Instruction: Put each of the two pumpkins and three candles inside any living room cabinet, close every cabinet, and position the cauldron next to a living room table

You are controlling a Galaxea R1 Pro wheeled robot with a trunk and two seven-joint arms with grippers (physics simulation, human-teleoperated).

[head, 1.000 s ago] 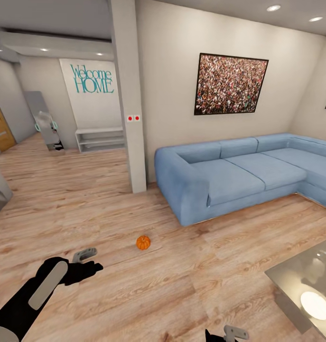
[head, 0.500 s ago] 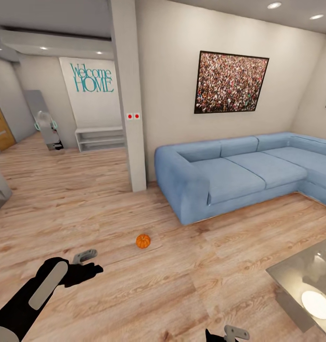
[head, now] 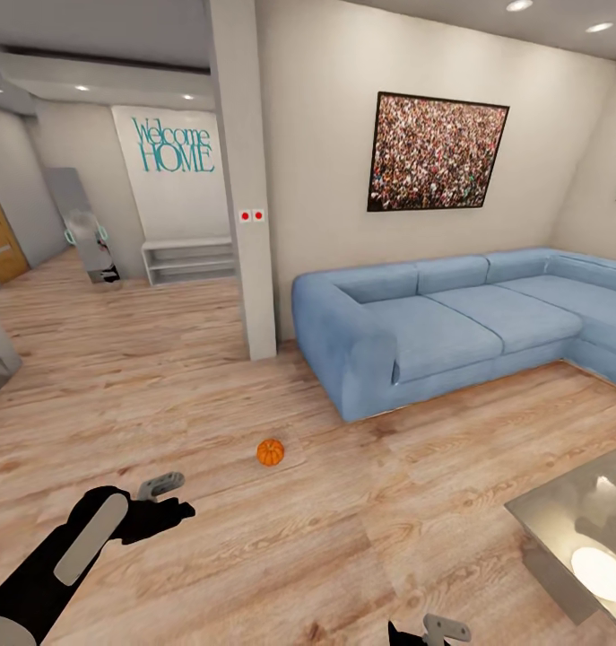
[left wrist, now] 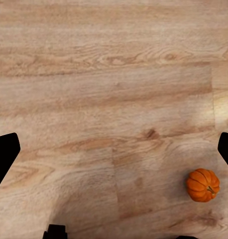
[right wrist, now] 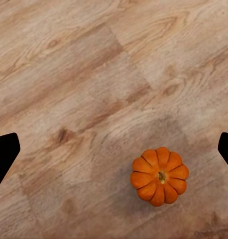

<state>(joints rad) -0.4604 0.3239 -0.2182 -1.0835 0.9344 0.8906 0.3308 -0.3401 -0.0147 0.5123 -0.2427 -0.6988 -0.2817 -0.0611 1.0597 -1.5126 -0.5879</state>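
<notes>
We see wood-plank floor (head: 209, 377), blue corner sofa (head: 451, 323) against white wall, framed crowd picture (head: 438, 154) above, glass table (head: 581, 538) at right, teal "Welcome HOME" lettering (head: 175, 146) beyond pillar (head: 245, 179).

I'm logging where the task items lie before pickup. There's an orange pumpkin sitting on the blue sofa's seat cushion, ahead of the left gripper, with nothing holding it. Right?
Not quite. The pumpkin is not on the sofa; it sits on the wood floor in front of the sofa's near arm, as the head view shows. The rest holds: it lies ahead of the left gripper, and nothing holds it.
</notes>
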